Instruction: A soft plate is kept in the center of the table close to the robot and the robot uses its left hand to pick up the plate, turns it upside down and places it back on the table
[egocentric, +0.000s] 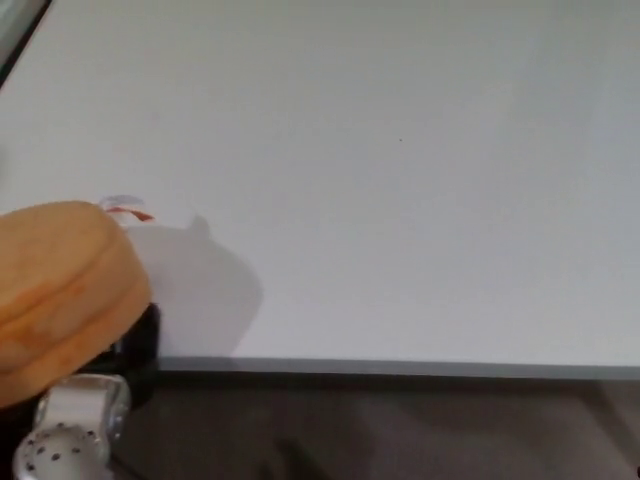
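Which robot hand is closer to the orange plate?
Left. The left hand is right under the orange plate, holding it up at the table's near left edge. The right hand isn't in the picture at all.

left hand (135, 345): low at near-left corner, mostly hidden, gripping plate (60, 290) | silver wrist below fingers | right hand: unseen

Even, fairly bright light washed the white table (400, 180) without glare. The orange plate (60, 290) at eight o'clock cast a soft grey shadow toward three o'clock. The whole picture looked soft and slightly blurred.
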